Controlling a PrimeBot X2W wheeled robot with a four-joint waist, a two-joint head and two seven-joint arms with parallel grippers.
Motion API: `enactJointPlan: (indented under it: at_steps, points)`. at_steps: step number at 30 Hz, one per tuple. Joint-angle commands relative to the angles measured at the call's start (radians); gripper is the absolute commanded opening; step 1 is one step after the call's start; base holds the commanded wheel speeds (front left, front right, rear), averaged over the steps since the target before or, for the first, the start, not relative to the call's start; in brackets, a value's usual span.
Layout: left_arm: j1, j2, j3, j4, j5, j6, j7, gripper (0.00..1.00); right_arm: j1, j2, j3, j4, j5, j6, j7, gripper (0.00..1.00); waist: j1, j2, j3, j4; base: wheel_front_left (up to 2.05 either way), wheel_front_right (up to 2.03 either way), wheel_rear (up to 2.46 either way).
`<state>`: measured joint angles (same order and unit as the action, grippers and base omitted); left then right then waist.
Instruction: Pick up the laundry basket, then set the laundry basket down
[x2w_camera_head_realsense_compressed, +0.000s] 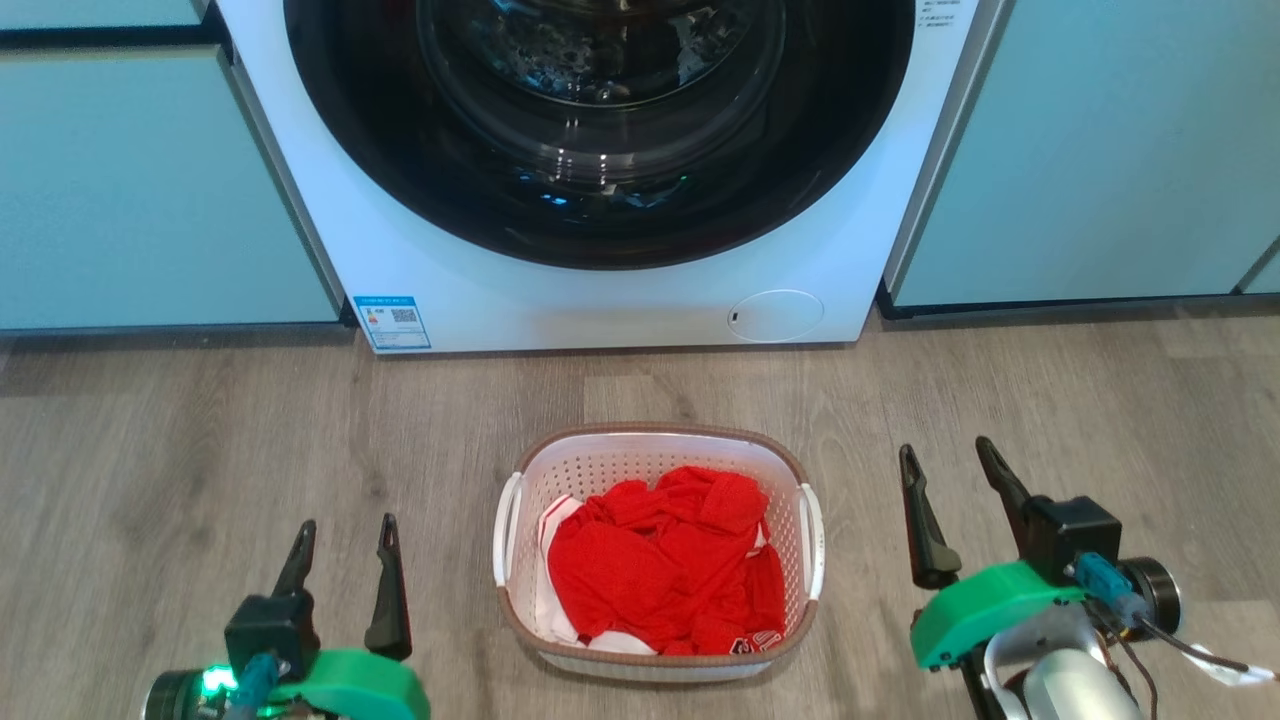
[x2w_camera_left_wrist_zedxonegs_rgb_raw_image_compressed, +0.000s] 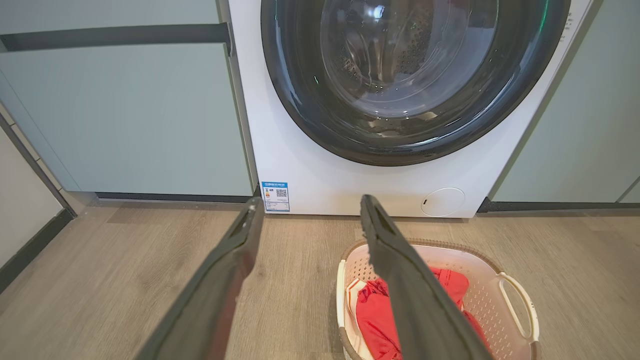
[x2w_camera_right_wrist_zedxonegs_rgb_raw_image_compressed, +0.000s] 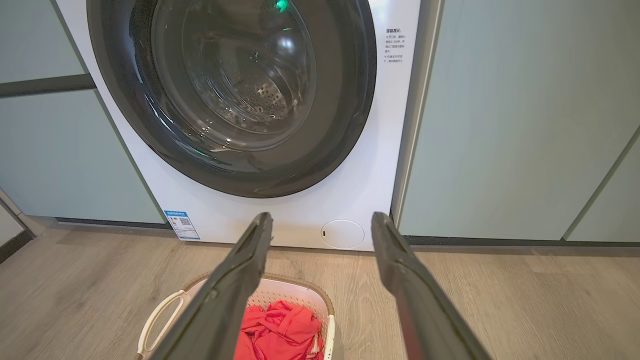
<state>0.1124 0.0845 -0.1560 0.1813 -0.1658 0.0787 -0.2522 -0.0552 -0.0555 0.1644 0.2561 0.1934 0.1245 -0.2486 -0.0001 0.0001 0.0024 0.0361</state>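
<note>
The laundry basket (x2w_camera_head_realsense_compressed: 655, 432) sits on the wooden floor (x2w_camera_head_realsense_compressed: 200, 430) before the washing machine (x2w_camera_head_realsense_compressed: 600, 300), between your left tool (x2w_camera_head_realsense_compressed: 348, 523) and right tool (x2w_camera_head_realsense_compressed: 945, 447), both spread and empty. It looks like light, stiff plastic, holding soft red clothes (x2w_camera_head_realsense_compressed: 660, 560); take it by both white side handles (x2w_camera_head_realsense_compressed: 812, 540).

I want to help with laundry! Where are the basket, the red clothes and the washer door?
laundry basket (x2w_camera_head_realsense_compressed: 815, 545): head view, its right white handle.
red clothes (x2w_camera_head_realsense_compressed: 650, 570): head view, middle of the pile.
washer door (x2w_camera_head_realsense_compressed: 600, 100): head view, the round glass.
</note>
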Motion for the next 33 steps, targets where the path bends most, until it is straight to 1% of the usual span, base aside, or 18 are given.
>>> enactJointPlan:
  at_steps: [1, 10, 31, 32, 33]
  points:
    - [-0.027, -0.004, 0.037, -0.035, 0.015, -0.001, -0.010, 1.00, -0.015, 0.005, 0.020, -0.036, -0.001, 0.006, -0.013, 1.00, 0.0001, -0.0001, -0.004, -0.002, 0.00, 0.00, 0.00]
    - [-0.015, -0.009, 0.055, -0.031, 0.051, -0.008, -0.010, 1.00, -0.001, 0.005, 0.014, -0.029, -0.001, 0.006, -0.013, 1.00, 0.0001, -0.0001, -0.015, -0.008, 0.00, 0.00, 0.00]
    - [-0.018, -0.018, 0.071, -0.030, 0.083, -0.016, -0.010, 1.00, -0.006, 0.005, 0.011, -0.027, 0.003, 0.006, -0.013, 1.00, 0.0001, -0.0001, -0.006, -0.010, 0.00, 0.00, 0.00]
    - [0.014, -0.019, 0.036, 0.003, 0.071, -0.017, 0.000, 0.00, 0.020, 0.005, -0.006, 0.005, 0.001, 0.000, 0.001, 0.00, 0.0001, -0.0001, -0.006, -0.010, 0.00, 0.00, 0.00]
    - [0.014, -0.020, 0.035, 0.017, 0.071, -0.017, 0.002, 0.00, 0.022, 0.005, -0.004, 0.019, 0.002, 0.000, 0.001, 0.00, 0.0001, -0.0001, -0.006, -0.010, 0.00, 0.00, 0.00]
